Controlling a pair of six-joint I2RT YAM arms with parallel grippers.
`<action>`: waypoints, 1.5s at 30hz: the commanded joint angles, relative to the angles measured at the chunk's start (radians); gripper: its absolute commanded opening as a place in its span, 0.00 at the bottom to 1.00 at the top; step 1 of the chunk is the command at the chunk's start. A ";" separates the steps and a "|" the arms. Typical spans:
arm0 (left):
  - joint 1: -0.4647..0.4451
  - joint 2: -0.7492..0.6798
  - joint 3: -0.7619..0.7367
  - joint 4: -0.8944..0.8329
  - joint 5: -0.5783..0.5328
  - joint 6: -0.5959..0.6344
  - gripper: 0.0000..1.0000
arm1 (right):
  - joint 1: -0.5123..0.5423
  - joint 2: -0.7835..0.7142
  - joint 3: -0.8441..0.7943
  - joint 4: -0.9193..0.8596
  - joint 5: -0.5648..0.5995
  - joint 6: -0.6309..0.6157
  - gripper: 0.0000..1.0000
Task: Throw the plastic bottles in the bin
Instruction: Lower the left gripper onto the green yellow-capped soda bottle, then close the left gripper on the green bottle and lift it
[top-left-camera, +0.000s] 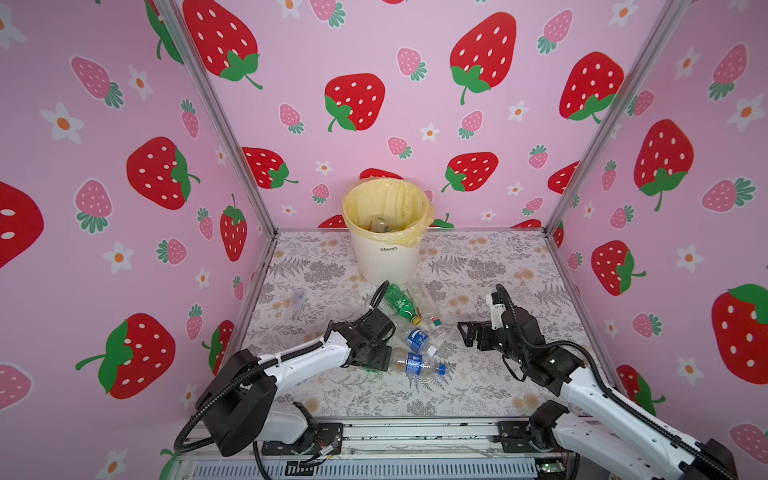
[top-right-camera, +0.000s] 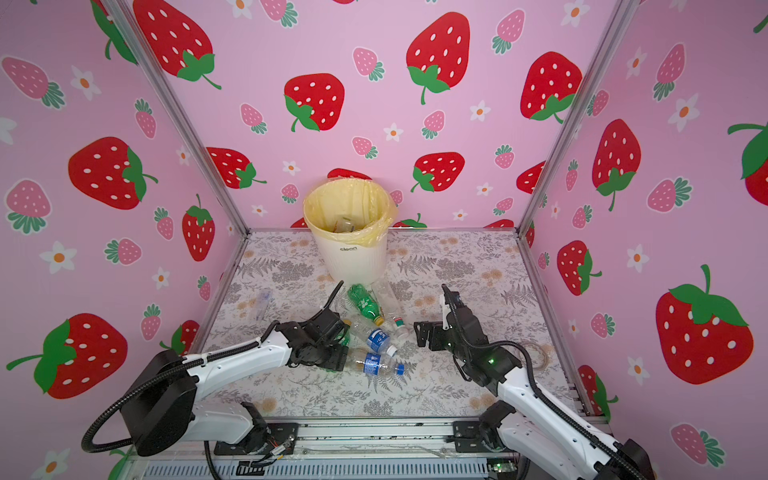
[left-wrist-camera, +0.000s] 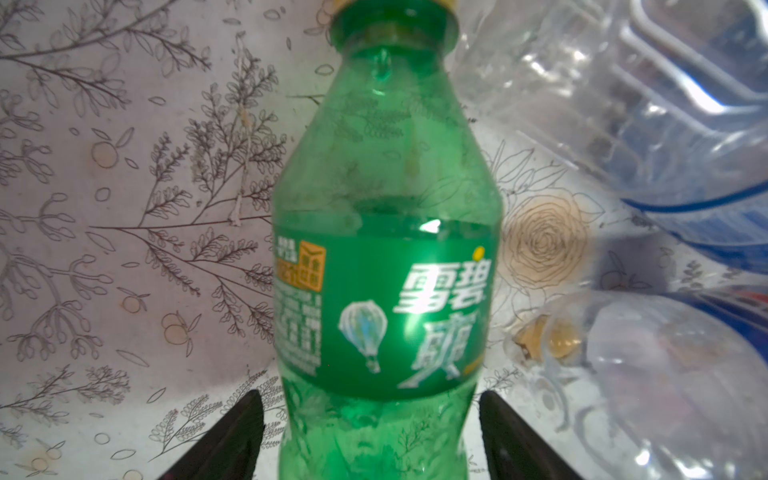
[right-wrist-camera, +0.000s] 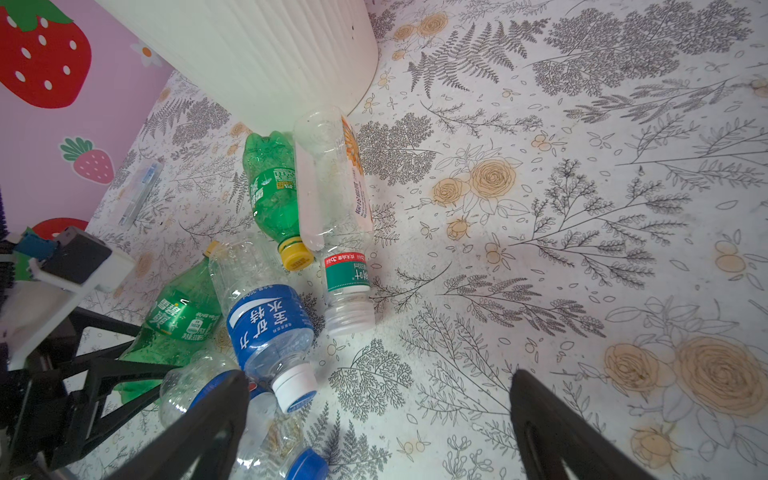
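The white ribbed bin (top-left-camera: 388, 262) with its yellow liner stands at the back centre, with some bottles inside. Several plastic bottles lie in a heap in front of it: a green one (top-left-camera: 400, 305), a clear one (top-left-camera: 424, 296), and blue-labelled ones (top-left-camera: 416, 338) (top-left-camera: 422, 365). Another green bottle (left-wrist-camera: 386, 270) lies on the table between the fingers of my left gripper (left-wrist-camera: 369, 401), which is open with a gap showing on each side. To the right of the heap, my right gripper (top-left-camera: 466, 334) (right-wrist-camera: 376, 382) hovers open over bare table.
A flat clear bottle (top-left-camera: 297, 303) lies apart near the left wall. Pink strawberry walls close in the left, back and right sides. A metal rail (top-left-camera: 415, 432) runs along the front edge. A clear tape roll (top-right-camera: 536, 353) lies at the right.
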 joint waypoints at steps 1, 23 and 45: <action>-0.005 0.006 -0.014 0.005 -0.008 0.004 0.81 | 0.000 -0.006 -0.009 -0.005 0.012 0.014 0.99; -0.007 -0.012 -0.033 0.000 -0.037 -0.005 0.59 | 0.000 -0.013 -0.014 -0.002 0.012 0.015 0.99; -0.002 -0.273 -0.013 -0.050 -0.031 -0.097 0.56 | 0.001 -0.026 0.015 -0.028 -0.006 0.031 0.99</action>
